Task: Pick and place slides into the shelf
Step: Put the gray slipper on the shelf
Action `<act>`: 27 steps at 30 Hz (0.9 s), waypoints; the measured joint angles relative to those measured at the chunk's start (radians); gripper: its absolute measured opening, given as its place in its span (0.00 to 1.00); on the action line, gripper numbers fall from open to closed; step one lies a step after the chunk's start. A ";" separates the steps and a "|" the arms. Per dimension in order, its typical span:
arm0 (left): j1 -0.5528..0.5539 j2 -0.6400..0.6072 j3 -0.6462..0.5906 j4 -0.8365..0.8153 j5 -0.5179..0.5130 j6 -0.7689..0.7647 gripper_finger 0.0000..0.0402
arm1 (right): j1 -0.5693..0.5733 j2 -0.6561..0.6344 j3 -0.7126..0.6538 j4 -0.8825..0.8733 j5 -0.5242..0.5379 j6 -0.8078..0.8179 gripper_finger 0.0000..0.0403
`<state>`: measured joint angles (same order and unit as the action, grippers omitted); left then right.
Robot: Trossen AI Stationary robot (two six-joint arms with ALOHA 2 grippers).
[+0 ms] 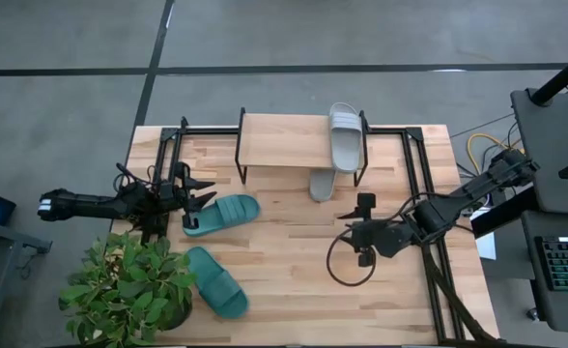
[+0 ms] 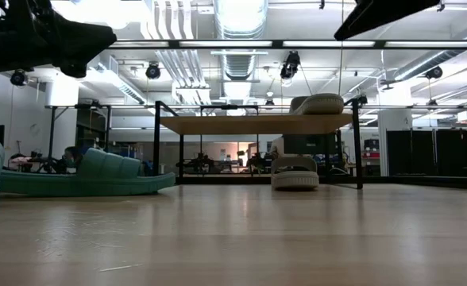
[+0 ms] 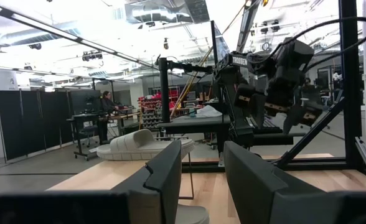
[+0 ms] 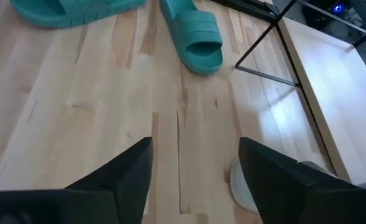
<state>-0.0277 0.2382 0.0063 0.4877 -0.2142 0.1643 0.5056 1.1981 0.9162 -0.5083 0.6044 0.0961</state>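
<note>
A leafy potted plant [image 1: 129, 286] sits at the wooden desk's [image 1: 284, 242] corner — a keyboard [image 1: 566, 266] lies off to one side.

One grey slide [image 1: 345, 135] lay on the shelf [image 1: 284, 141] top at its right end; the other grey slide [image 1: 323, 183] sat on the table beneath. Two teal slides [image 1: 221, 215] [image 1: 214, 280] lay on the tabletop, left of the shelf.

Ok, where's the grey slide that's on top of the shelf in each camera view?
High view: grey slide lies on the shelf, at its right end, upper middle.
Low view: on the board's right end, above centre.
Left wrist view: on the board, left of centre.
Right wrist view: just a sliver of it, on the board at the lower right edge.
Shared landmark: the shelf's light wooden board.
</note>
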 joint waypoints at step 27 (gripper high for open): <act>0.000 0.003 0.000 -0.005 0.000 0.000 0.27 | -0.001 0.330 0.083 0.013 0.163 -0.127 0.56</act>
<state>-0.0277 0.2417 0.0063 0.4824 -0.2143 0.1642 0.5049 1.5282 0.9989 -0.4956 0.7675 -0.0311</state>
